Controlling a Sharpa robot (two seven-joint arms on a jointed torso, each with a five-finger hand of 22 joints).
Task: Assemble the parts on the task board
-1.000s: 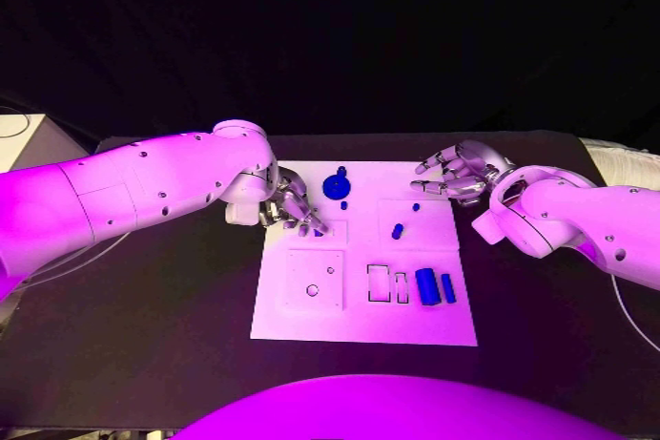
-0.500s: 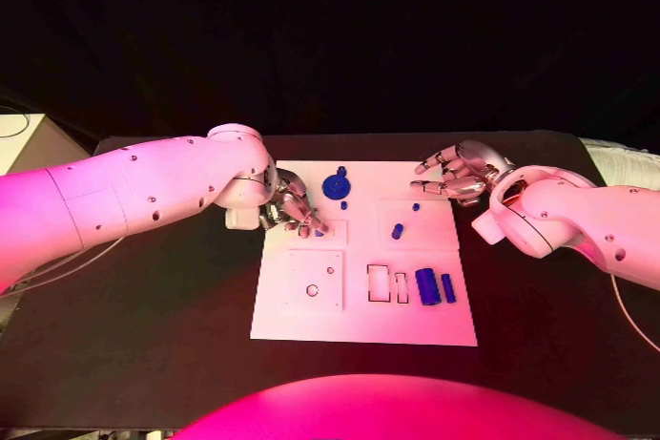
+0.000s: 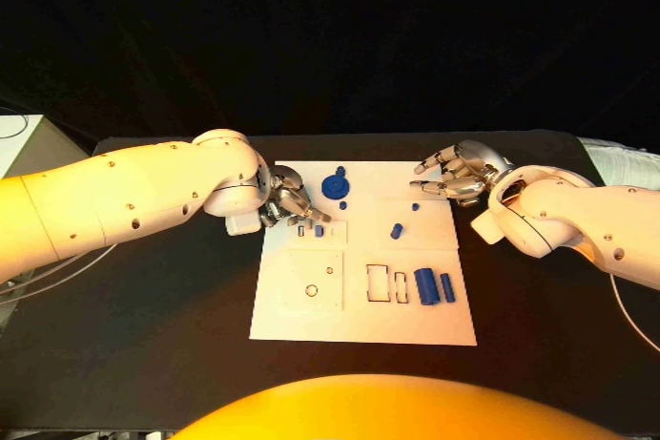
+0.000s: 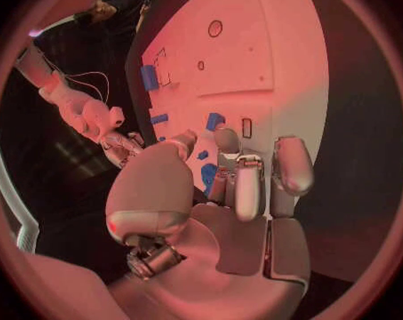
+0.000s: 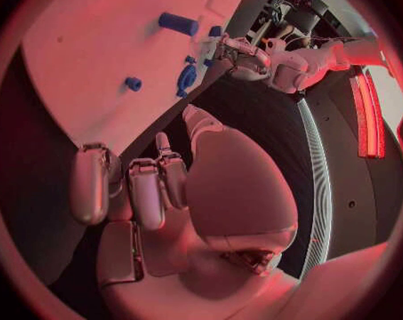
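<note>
Slightly nearer its own edge of the task board [image 3: 364,311] than a second ago, the left hand [image 3: 285,200] has drawn back a little, and the small blue part [image 3: 318,230] that sat under its fingertips now stands clear just beside them, next to a narrow slot in the white plate. Whether the fingers touch that part I cannot tell; in the left wrist view the left hand [image 4: 241,185] has its fingers loosely curved and set apart over the board with nothing between them. The right hand [image 3: 451,176] has hardly shifted: it hovers over the board's far right corner, fingers spread and bent, gripping nothing, and the right wrist view shows the same hand [image 5: 157,185] open above the plate's edge. A round blue disc with a small knob [image 3: 336,184] lies at the far middle of the board, between the two hands. A short blue peg [image 3: 396,231] leans near the centre, with a tiny blue stud [image 3: 416,207] beyond it toward the right hand. Close to the near right side two blue cylinders [image 3: 435,286] lie side by side, beside rectangular cut-outs [image 3: 386,284] in the plate. The board is flat, matt white and rectangular, resting on the black tabletop [image 3: 165,354].
</note>
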